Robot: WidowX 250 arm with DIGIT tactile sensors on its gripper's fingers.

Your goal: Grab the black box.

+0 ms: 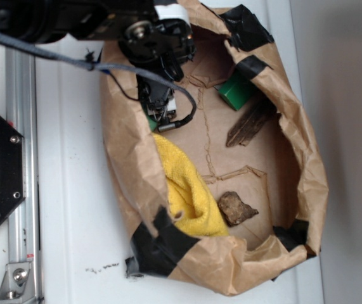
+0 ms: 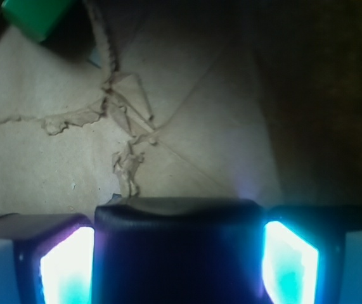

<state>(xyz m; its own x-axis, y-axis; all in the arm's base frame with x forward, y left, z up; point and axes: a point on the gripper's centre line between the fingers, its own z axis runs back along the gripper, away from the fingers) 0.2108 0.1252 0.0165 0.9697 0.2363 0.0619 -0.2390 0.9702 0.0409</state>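
Your wrist camera shows the small glossy black box with rounded edges [image 2: 177, 250] sitting squarely between the two glowing finger pads [image 2: 66, 266], one lit panel tight against each side of it, so the gripper [image 2: 177, 253] is pinching the box. Beyond it lies the creased floor of the brown paper bag [image 2: 54, 152], with torn, wrinkled ridges running across it, and a corner of the green rectangular block [image 2: 38, 16] peeks in at the top left of that view. From the exterior camera you see the black arm [image 1: 155, 44] reaching down into the upper left part of the open bag, its cable looping beside it; the box itself is hidden there under the arm and its fittings. In the same view the green block lies near the top of the bag's floor, a brown piece of bark-like wood [image 1: 249, 123] lies just below it, a crumpled yellow cloth [image 1: 190, 193] runs along the left wall, and a small brown rock-like lump [image 1: 236, 208] rests just beside the cloth's lower end. Black tape patches [image 1: 158, 244] hold the bag's corners on the white table [image 1: 73, 190].
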